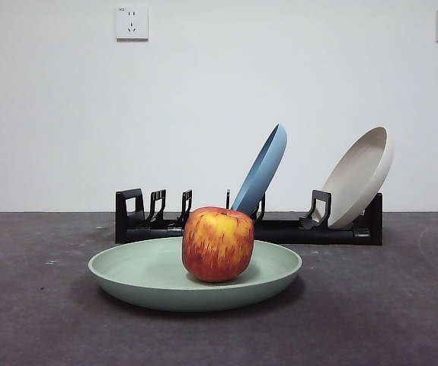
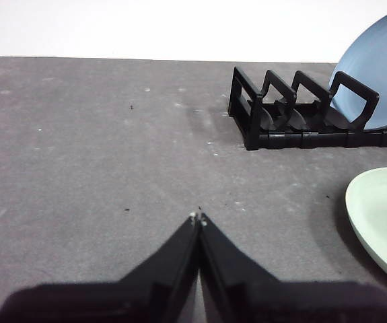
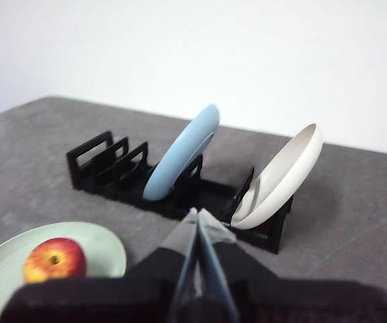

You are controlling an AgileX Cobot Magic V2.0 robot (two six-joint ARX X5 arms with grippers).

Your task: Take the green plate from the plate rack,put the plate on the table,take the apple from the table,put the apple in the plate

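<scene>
The left gripper [image 2: 198,217] is clenched on nothing, over bare table [image 2: 99,155]. The right gripper [image 3: 198,214] (also clenched, empty) hangs before the plate rack [image 1: 279,229]. The apple [image 1: 218,244] sits in the green plate [image 1: 142,278], flat on the table. Behind, at 12 o'clock, the rack holds a blue plate [image 1: 264,168] and, at 2 o'clock, a beige plate [image 1: 359,175], both tilted.
</scene>
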